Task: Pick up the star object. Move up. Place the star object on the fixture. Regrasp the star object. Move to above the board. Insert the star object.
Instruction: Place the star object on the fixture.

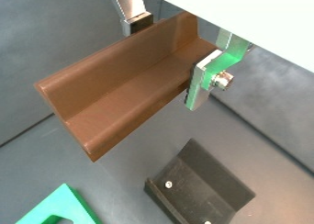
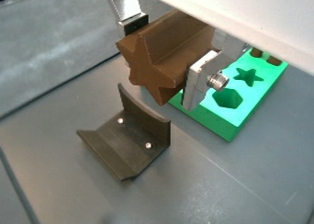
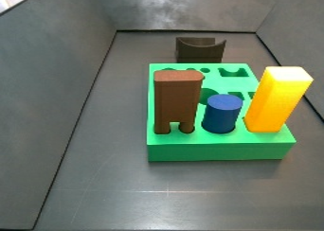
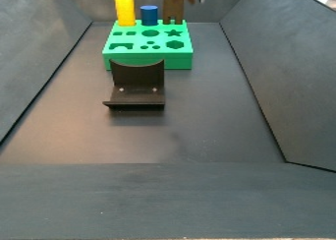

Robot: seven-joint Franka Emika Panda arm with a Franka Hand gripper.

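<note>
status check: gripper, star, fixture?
Gripper shut on the star object, held in the air in both wrist views. Fixture bare below. Board beside, star hole open. Nothing in the way.

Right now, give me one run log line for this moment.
gripper: shut on star object, off the floor | fixture: empty, on floor | board: star hole free

No text, label, brand, number or sign can be read in any view.
</note>
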